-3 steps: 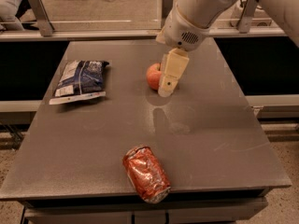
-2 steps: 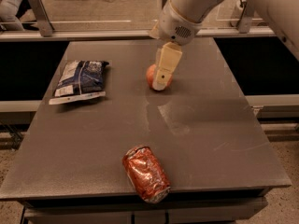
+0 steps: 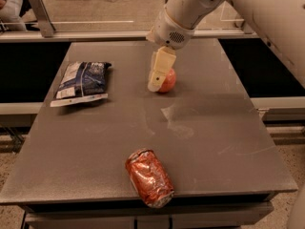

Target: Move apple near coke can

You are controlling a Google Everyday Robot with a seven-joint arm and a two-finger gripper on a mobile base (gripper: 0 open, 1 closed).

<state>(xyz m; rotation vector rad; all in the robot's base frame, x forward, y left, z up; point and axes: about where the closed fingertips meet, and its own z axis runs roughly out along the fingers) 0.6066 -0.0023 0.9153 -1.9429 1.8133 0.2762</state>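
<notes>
The red-orange apple [image 3: 168,80] sits on the grey table [image 3: 219,142] toward the back middle. My gripper [image 3: 158,76] comes down from the white arm at the upper right and is right at the apple, covering its left side. The dented red coke can [image 3: 149,178] lies on its side near the table's front edge, well in front of the apple and slightly to its left.
A dark blue and white snack bag [image 3: 82,81] lies at the table's back left. A metal rail [image 3: 95,35] runs behind the table. The table's front edge is just below the can. A drop lies to each side.
My gripper has moved left, from the apple's right side to across its left side. The apple, the can and the bag have stayed in place.
</notes>
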